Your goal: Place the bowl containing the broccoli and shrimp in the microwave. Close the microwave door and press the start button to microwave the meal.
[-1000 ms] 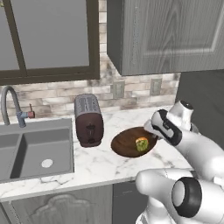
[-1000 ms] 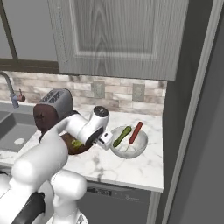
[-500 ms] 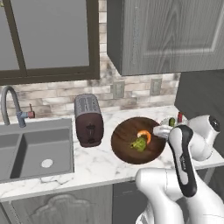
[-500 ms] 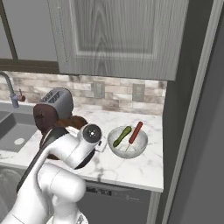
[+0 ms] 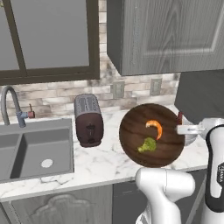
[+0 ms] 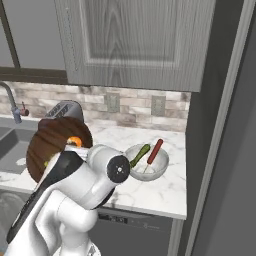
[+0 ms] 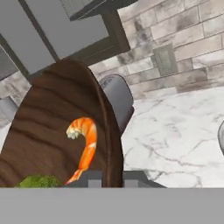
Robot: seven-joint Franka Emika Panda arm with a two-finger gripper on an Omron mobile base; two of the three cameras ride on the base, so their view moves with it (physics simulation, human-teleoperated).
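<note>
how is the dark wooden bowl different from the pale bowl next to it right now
The wooden bowl is dark brown and wide; the pale bowl is light grey and smaller. The wooden bowl is tipped up, its inside facing the left base camera, with its rim pinched by the gripper; the pale bowl sits upright on the counter. The wooden bowl holds a shrimp and broccoli; the pale bowl holds a green and a red stick-shaped item. Both are round.

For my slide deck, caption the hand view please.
Gripper pinching the wooden bowl rim, shrimp and broccoli inside.
</note>
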